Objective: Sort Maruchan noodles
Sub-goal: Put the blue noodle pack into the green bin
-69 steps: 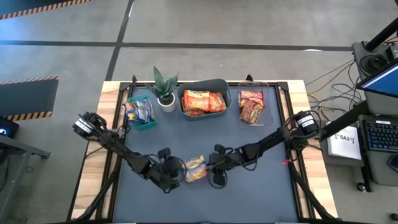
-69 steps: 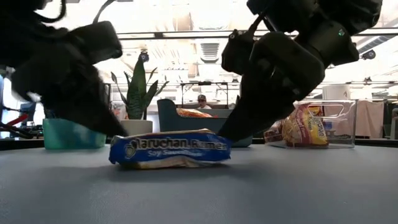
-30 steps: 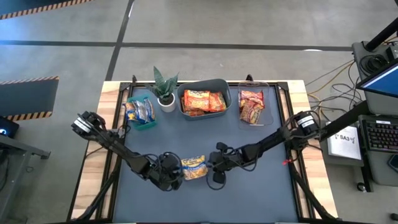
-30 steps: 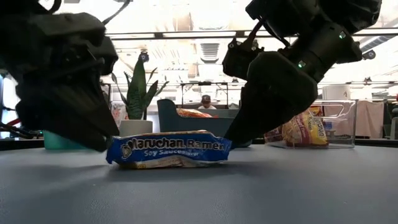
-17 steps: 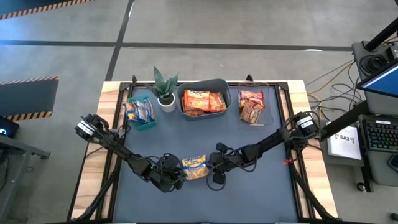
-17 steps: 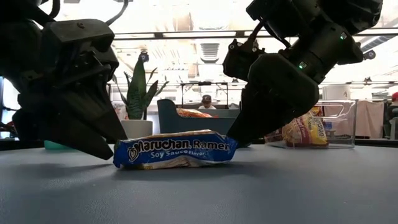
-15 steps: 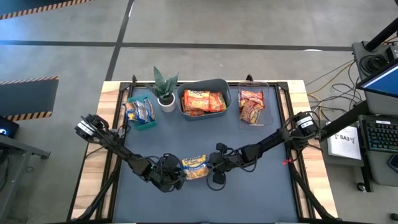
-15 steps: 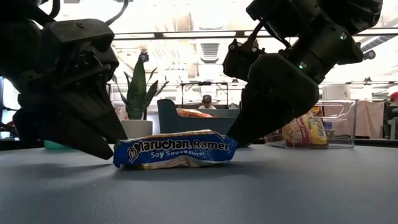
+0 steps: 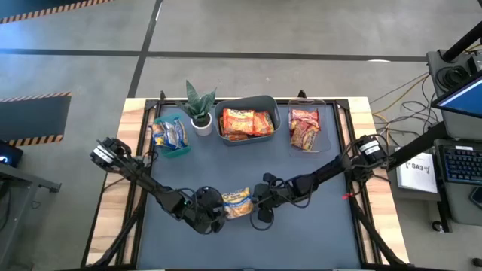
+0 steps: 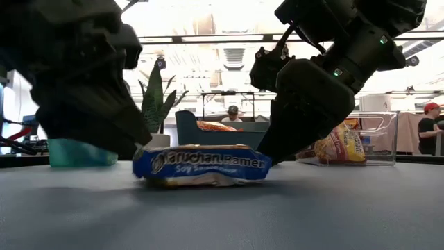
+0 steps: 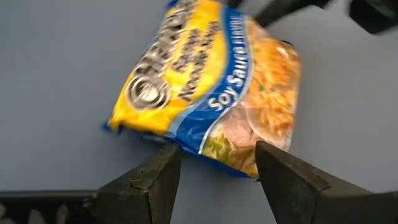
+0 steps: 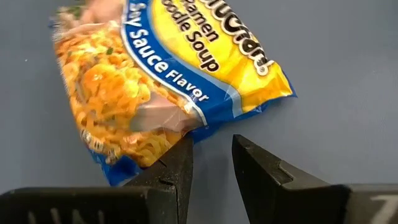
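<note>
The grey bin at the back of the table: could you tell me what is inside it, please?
The grey bin holds orange packets, at least two lying side by side. Anything beneath them is covered.

This is a robotics lab or workshop — not a home. The table (image 9: 361,120) stands on a bare concrete floor (image 9: 286,30) marked with dark lines and yellow-black hazard tape (image 9: 34,98). To one side sit a laptop (image 9: 461,94), a keyboard (image 9: 459,162) and loose cables (image 9: 399,90). 2 dark robot arms (image 9: 143,181) are mounted at the table's sides. The low view looks into a wide, bright hall — ceiling lights (image 10: 208,17), railings and benches behind, with a person (image 10: 232,112) seated far back and another person in a red cap (image 10: 429,128) at the edge.
</note>
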`<state>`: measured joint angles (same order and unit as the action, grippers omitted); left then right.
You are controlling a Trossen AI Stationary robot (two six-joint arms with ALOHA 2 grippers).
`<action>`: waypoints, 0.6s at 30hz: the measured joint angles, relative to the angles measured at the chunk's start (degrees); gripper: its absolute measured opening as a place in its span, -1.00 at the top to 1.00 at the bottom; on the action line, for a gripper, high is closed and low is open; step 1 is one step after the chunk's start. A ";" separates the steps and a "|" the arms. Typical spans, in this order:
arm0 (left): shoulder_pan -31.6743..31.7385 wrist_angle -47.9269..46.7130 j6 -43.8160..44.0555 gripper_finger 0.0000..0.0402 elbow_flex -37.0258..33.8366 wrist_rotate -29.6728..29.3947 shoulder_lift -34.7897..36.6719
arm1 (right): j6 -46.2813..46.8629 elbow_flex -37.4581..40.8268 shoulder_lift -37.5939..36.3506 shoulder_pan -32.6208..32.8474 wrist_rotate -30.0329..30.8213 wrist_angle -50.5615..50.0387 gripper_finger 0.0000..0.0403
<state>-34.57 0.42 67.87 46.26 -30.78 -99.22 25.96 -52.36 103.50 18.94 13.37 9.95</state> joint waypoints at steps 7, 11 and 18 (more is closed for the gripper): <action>-0.03 -5.10 -11.18 0.05 5.20 -0.07 -0.06 | 0.02 -0.89 -0.83 -0.40 -0.02 -3.37 0.49; 0.00 -8.45 -11.99 0.05 6.63 -0.22 -0.39 | 0.35 -1.62 -2.19 -0.50 0.17 -6.39 0.42; 0.00 -9.23 -11.67 0.05 6.62 -0.18 -0.41 | 0.43 -1.68 -4.57 -0.49 0.16 -7.33 0.40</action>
<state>-34.57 -8.81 56.21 52.88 -30.96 -99.63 26.38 -54.04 98.93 18.45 13.52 2.62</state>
